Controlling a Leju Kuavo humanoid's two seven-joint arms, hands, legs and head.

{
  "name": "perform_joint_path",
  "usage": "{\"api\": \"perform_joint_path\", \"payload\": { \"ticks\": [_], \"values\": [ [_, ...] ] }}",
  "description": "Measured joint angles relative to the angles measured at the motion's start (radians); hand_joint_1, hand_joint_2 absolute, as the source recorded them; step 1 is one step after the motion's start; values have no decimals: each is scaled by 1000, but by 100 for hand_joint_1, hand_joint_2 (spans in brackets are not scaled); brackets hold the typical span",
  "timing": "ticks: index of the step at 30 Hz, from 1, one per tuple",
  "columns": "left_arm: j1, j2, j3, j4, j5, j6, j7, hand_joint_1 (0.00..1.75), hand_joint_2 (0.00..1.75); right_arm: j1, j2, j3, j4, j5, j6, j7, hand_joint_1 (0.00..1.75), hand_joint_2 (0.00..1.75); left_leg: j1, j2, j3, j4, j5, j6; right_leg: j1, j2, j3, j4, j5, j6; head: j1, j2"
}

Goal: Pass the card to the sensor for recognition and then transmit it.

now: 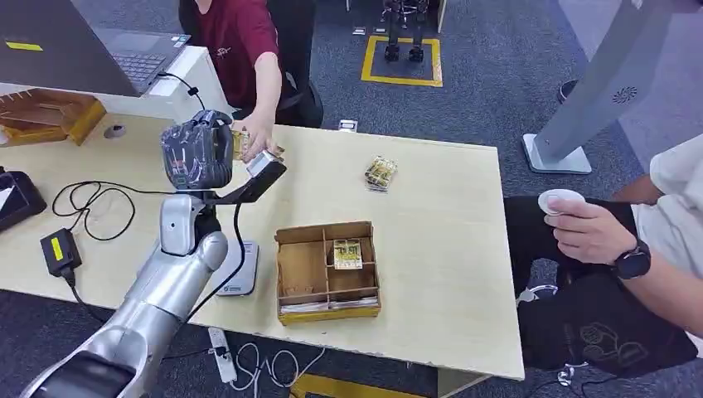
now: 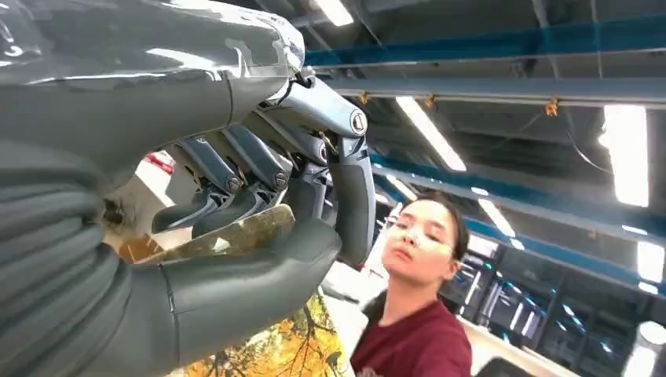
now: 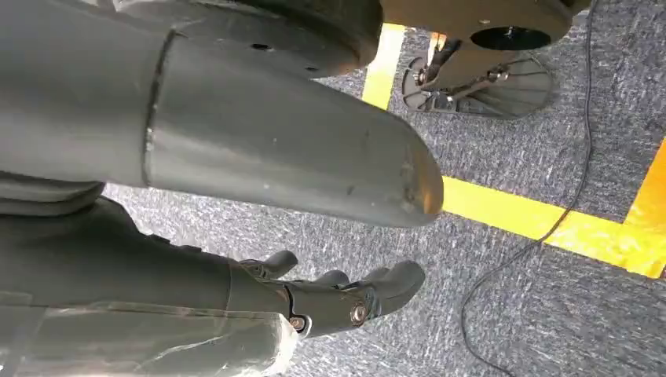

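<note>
Seemingly thin, stiff and slippery, the yellow-patterned flat card sat edge-pinched in the grey left hand; the right hand hung loose, grasping nothing.

1. A pale wood-grain counter spans the head view, over grey carpet.
2. Near its front edge sits an open cardboard divider box, one compartment holding a small yellow-printed card.
3. Just left of the box lies a flat white pad.
4. A small yellow packet lies apart towards the far side.
5. At the left: a looped black cable, a black adapter with a yellow label, a black device at the edge, and a wooden tray at the far corner.
</note>
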Motion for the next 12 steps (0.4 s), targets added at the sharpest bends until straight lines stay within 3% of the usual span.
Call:
{"api": "perform_joint_path", "payload": {
  "ticks": [8, 9, 10, 12],
  "values": [
    [-10, -8, 32, 37, -14, 0, 0, 175, 175, -5, 0, 13, 1, 1, 4, 4, 0, 0, 0, 0, 0, 0, 0, 0, 0, 0, 0, 0, 0, 0, 0, 0],
    [-10, -8, 34, 40, -14, 0, 0, 33, 175, -5, 0, 13, 1, 2, 4, 5, 0, 0, 0, 0, 0, 0, 0, 0, 0, 0, 0, 0, 0, 0, 0, 0],
    [-10, -8, 35, 43, -14, 0, -1, 0, 175, -6, 0, 14, 1, 3, 5, 6, 0, 0, 0, 0, 0, 0, 0, 0, 0, 0, 0, 0, 0, 0, 0, 0],
    [-9, -9, 43, 49, -17, 0, -8, 0, 175, -6, 0, 17, 1, 6, 6, 12, 0, 0, 0, 0, 0, 0, 0, 0, 0, 0, 0, 0, 0, 0, 0, 0]
  ]
}}
